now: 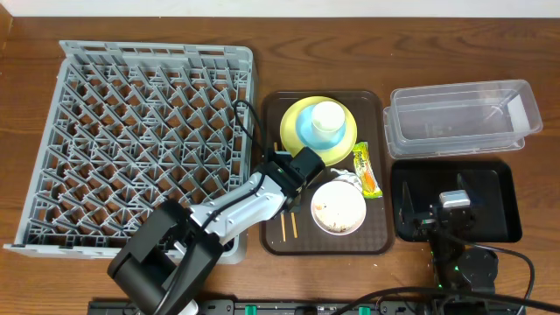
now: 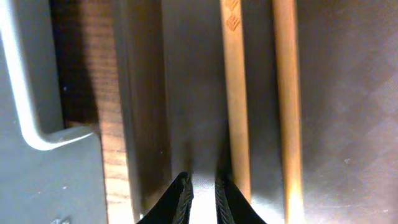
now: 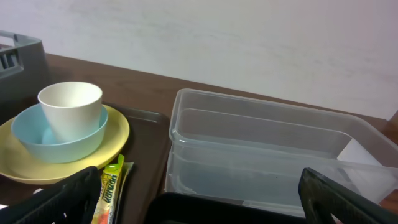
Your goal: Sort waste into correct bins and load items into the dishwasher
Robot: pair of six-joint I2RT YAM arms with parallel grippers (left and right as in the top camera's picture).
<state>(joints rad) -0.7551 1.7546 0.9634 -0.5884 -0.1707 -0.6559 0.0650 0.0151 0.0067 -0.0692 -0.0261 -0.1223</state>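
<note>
the chopsticks (image 2: 236, 93) lie side by side on the brown tray (image 2: 348, 93). the nearer one is just right of my left gripper (image 2: 202, 193), whose jaws are almost closed on nothing. i think i should open them, shift a little right and straddle both sticks before closing. the right gripper (image 3: 202, 190) hovers wide open over the black tray (image 1: 499, 188).
</note>
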